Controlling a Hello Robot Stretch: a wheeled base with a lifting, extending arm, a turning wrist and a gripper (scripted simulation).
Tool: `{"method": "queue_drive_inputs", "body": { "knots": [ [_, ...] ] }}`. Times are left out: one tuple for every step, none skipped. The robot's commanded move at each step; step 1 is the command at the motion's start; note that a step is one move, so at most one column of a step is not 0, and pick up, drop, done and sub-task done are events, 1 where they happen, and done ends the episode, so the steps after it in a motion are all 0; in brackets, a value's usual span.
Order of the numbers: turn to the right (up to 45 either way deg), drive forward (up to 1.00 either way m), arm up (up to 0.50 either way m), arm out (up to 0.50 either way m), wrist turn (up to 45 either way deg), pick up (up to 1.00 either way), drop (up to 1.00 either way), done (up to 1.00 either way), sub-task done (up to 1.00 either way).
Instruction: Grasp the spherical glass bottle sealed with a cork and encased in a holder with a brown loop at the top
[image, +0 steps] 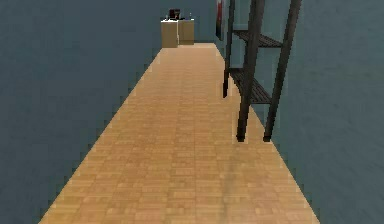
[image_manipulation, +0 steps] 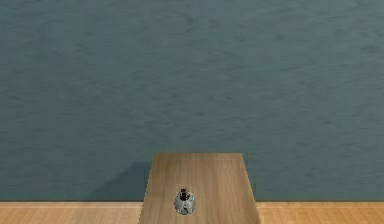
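Observation:
A small round glassy object with a dark top (image_manipulation: 185, 200) stands on a narrow wooden tabletop (image_manipulation: 215, 175) in the lower middle of the arm side view, a little left of the board's centre and near its close end. Its shape suits a spherical bottle, but cork and loop are too small to make out.
A blue-grey wall (image_manipulation: 190, 80) rises just behind the tabletop. In the forward view a wooden-floored corridor (image: 180, 140) runs ahead between blue-grey walls. A dark metal shelf frame (image: 258, 70) stands on the corridor's right. A light wooden cabinet (image: 177, 32) sits at the far end.

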Motion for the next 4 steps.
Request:
{"method": "queue_drive_inputs", "body": {
  "knots": [
    [0.0, 0.0, 0.5, 0.0, 0.0, 0.0, 0.0, 0.0, 0.0],
    [0.0, 0.0, 0.22, 0.0, 0.0, 0.0, 0.0, 0.0, 0.0],
    [0.0, 0.0, 0.0, 0.18, 0.0, 0.0, 0.0, 0.0, 0.0],
    [0.0, 0.0, 0.0, 0.0, 45.0, 0.0, 0.0, 0.0, 0.0]
  ]
}}
